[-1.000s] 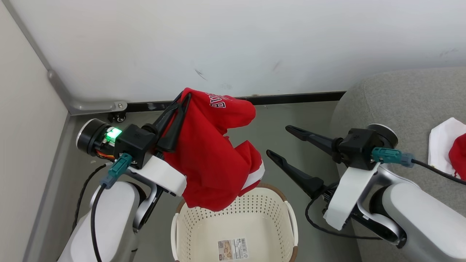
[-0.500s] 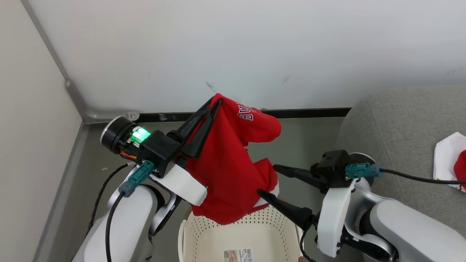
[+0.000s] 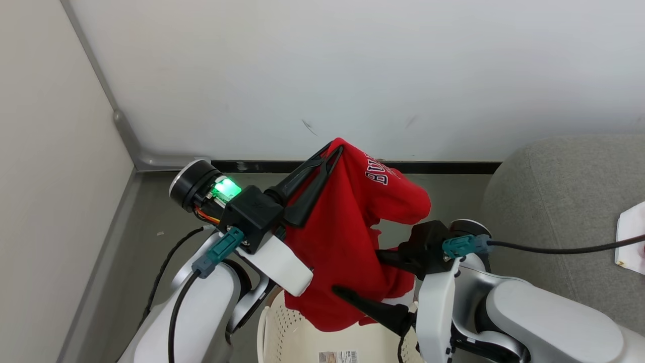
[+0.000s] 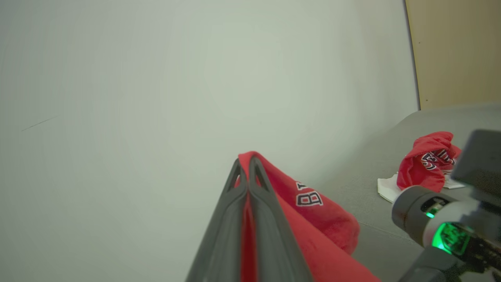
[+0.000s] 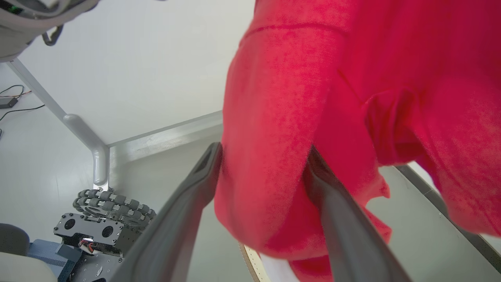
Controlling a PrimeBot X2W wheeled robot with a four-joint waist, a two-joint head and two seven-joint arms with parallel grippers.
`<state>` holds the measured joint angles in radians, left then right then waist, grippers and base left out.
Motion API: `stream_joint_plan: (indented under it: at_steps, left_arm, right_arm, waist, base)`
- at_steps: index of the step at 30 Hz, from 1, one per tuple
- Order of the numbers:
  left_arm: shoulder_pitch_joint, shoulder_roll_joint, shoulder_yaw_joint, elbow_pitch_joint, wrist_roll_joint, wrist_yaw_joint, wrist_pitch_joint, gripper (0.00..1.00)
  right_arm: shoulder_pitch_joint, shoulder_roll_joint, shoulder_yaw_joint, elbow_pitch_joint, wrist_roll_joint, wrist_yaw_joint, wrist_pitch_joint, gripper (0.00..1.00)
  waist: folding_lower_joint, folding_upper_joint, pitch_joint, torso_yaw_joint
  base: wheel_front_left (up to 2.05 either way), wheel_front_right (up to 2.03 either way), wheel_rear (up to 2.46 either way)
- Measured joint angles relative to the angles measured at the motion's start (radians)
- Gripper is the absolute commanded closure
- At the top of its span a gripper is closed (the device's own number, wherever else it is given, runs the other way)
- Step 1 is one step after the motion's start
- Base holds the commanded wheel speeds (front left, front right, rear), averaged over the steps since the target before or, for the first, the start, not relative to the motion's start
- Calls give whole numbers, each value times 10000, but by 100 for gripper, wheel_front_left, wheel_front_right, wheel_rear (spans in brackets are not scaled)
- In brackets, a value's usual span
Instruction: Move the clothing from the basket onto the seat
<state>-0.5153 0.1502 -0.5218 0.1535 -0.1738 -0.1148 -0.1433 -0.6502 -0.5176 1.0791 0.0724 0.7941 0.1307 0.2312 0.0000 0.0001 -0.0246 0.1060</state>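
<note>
grips a fold of the red clothing point(image 3: 347, 237) at the tips of the left gripper point(image 3: 332, 149), fingers pressed fully together on it. hangs from there down to just above the basket point(image 3: 279, 322) rim. straddles a lower fold with the right gripper point(image 5: 263, 149), fingers spread wide on either side, not clamped. lies apart from the grey seat point(image 3: 554, 201) at right.
</note>
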Motion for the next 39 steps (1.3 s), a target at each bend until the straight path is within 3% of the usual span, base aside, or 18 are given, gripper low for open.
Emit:
stream_joint_plan:
  at_steps: [6,7,9,13,14,15,29,39]
  left_arm:
    - [-12,-25,-140,-94,-94,-4,245,100]
    - [-13,-27,-146,-98,-96,-13,263,100]
    - [-14,-35,-161,-107,-134,-15,355,100]
    - [-16,-38,-165,-130,-178,-42,456,100]
    - [-16,-38,-165,-138,-186,-42,462,100]
    - [-16,-33,-163,-153,-196,-42,462,100]
    - [154,332,610,692,-639,198,742,100]
    - [662,393,1170,1561,-1120,451,727,100]
  right_arm:
    - [-333,205,483,351,-52,0,-305,0]
    - [-361,215,600,408,-105,0,-351,13]
    - [-551,320,746,616,-244,4,-485,50]
    - [-897,430,1012,763,-510,4,-665,85]
    - [-929,470,1037,853,-537,4,-754,85]
    - [-931,485,1091,934,-587,4,-874,100]
    - [-1133,502,1298,1361,-364,4,-1994,100]
    - [-1134,389,245,1319,155,4,-2892,100]
  waist:
    - [0,0,-65,140]
    - [0,0,-74,158]
    - [0,0,-93,191]
    - [0,0,-113,230]
    - [0,0,-119,239]
    - [0,0,-122,244]
    - [0,0,-104,13]
    - [0,0,-109,-384]
  base:
    - [0,0,0]
    - [0,0,0]
    - [0,0,0]
    - [0,0,0]
    - [0,0,0]
    - [0,0,0]
    - [0,0,0]
    - [0,0,0]
